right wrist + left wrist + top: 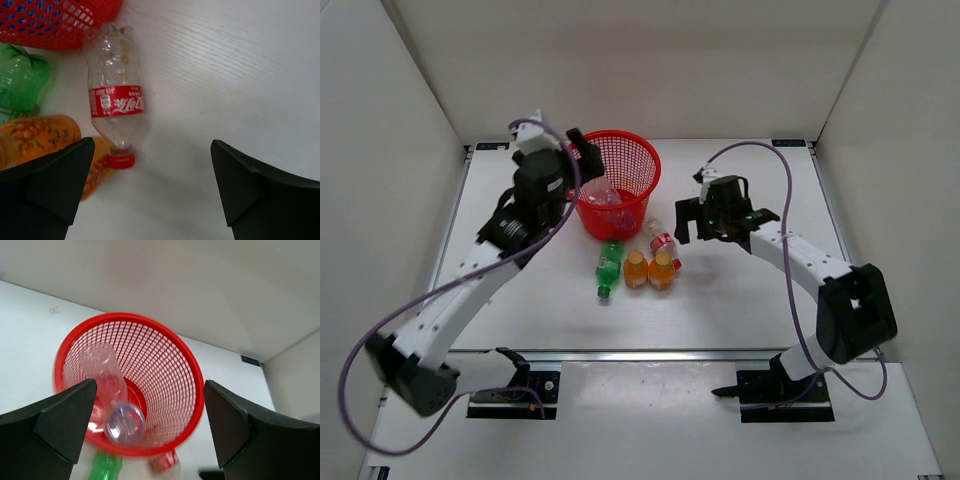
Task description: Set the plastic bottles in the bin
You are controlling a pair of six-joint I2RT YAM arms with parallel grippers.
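Note:
The red mesh bin [630,160] stands at the back centre. A clear bottle with a blue cap [112,395] lies inside it, cap towards the camera. My left gripper [584,150] is open and empty, just above the bin's left rim [197,385]. In front of the bin lie a green bottle [609,265] and a clear red-labelled bottle [661,238], and two orange bottles stand upright. My right gripper [701,231] is open and empty, just right of the red-labelled bottle [116,100]. A blue-labelled bottle is not plainly in view.
White walls enclose the table [740,300] at the back and both sides. In the right wrist view the green bottle [20,80] and an orange bottle [40,135] are left of the red-labelled one, below the bin [55,20].

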